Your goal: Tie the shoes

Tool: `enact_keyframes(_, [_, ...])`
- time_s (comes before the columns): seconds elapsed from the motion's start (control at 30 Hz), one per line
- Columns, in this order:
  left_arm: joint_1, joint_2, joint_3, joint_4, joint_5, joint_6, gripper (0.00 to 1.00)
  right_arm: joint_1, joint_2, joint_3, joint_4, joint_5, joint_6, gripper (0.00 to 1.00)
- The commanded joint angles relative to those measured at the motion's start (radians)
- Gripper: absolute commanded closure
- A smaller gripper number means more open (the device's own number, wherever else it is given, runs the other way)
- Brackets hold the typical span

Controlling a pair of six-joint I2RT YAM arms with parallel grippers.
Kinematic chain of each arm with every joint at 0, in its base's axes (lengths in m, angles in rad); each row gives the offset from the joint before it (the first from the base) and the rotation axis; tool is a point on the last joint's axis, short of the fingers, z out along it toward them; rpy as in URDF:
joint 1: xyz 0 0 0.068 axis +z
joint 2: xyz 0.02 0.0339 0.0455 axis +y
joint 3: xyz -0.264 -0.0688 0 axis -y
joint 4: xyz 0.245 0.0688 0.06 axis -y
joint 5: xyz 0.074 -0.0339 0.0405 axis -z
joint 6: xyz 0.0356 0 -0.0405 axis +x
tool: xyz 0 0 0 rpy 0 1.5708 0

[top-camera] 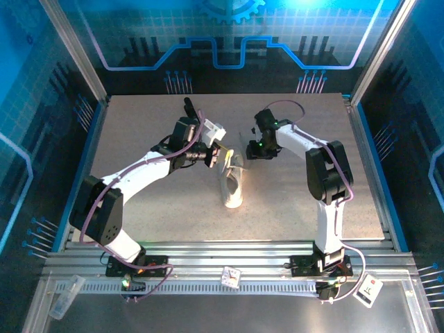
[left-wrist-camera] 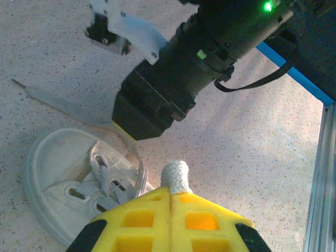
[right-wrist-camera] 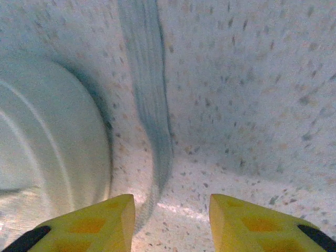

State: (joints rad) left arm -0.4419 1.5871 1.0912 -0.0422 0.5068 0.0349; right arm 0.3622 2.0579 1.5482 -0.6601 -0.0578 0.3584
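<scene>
The sneaker sits mid-worktop between both arms, laces not yet knotted. Left tool is clamped together on a bunched lace, just above the shoe. Right tool hovers low, fingers apart, with the free lace strand lying flat beside the shoe. Looks like the gathering step. Next, the right must straddle that strand and pinch it.
</scene>
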Motion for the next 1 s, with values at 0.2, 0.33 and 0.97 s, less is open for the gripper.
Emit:
enact_keyframes(0.2, [0.015, 0.03, 0.002, 0.048, 0.065, 0.017, 1.0, 0.045, 0.129, 0.121, -0.095, 0.062, 0.007, 0.58])
enact_keyframes(0.33, [0.023, 0.031, 0.006, 0.036, 0.068, 0.031, 1.0, 0.045, 0.154, 0.117, -0.122, 0.119, -0.002, 0.61])
enact_keyframes(0.97, [0.026, -0.05, -0.143, 0.156, 0.067, -0.017, 1.0, 0.131, -0.045, 0.242, -0.024, 0.03, -0.175, 1.0])
